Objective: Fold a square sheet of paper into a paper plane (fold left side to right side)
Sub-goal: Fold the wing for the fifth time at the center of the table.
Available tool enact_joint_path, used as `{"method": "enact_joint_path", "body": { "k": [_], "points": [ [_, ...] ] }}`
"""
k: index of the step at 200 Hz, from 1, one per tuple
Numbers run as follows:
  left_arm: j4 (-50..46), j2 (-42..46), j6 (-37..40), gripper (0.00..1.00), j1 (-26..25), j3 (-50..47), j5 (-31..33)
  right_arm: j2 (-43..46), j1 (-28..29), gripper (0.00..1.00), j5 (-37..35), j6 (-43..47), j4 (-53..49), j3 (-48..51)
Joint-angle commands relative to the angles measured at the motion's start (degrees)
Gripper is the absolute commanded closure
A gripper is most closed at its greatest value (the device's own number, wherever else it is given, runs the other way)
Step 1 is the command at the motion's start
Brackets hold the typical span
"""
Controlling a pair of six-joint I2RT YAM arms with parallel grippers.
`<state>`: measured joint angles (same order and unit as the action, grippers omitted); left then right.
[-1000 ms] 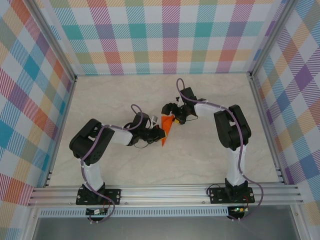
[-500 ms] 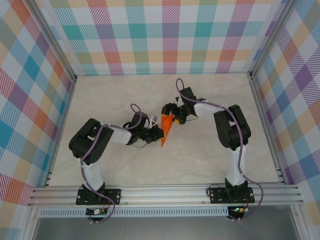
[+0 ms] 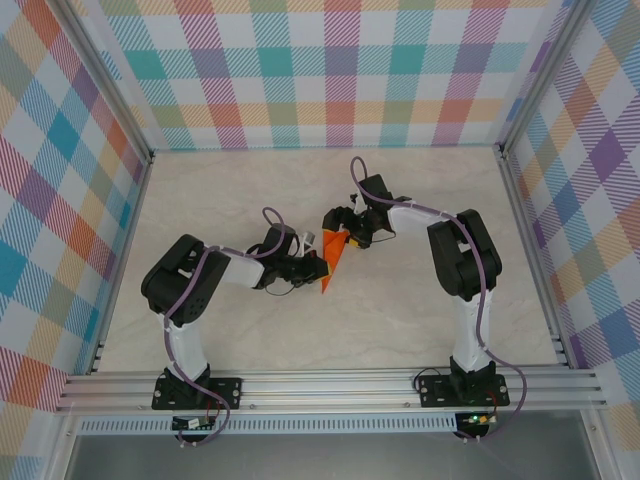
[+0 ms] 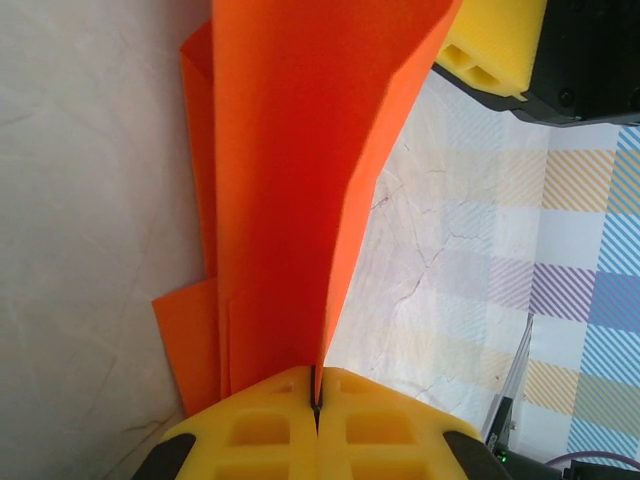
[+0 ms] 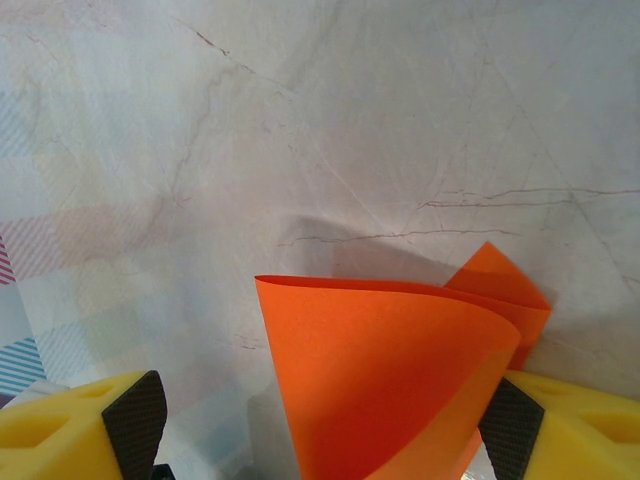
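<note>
Now, from above, the square sheet of paper (image 3: pixel 331 262) stands half folded mid tabletop (image 3: pixel 400 320); left wrist: left gripper (image 4: pixel 315 400) pinched tight on its edge; right wrist: right gripper (image 5: pixel 325 435) spread wide around the curl; next, I'd say, press that crease flat.

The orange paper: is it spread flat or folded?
Folded and partly lifted: the orange paper shows stacked layers, its edge pinched in the shut left hand.
</note>
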<state>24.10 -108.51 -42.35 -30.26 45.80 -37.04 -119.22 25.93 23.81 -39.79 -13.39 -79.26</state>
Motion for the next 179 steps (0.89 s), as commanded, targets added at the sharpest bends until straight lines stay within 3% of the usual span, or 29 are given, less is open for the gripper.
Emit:
{"method": "enact_joint_path", "body": {
  "k": [1,179],
  "points": [
    [-2.1,-1.2,1.4,1.0,1.2,0.5,-1.3,-2.6,0.5,0.16,-1.7,1.1,-4.6,0.3],
    [-5.2,2.5,3.3,1.0,1.8,1.7,-2.5,-2.8,0.5,0.15,-2.3,2.3,-6.3,-0.5]
  ]
}}
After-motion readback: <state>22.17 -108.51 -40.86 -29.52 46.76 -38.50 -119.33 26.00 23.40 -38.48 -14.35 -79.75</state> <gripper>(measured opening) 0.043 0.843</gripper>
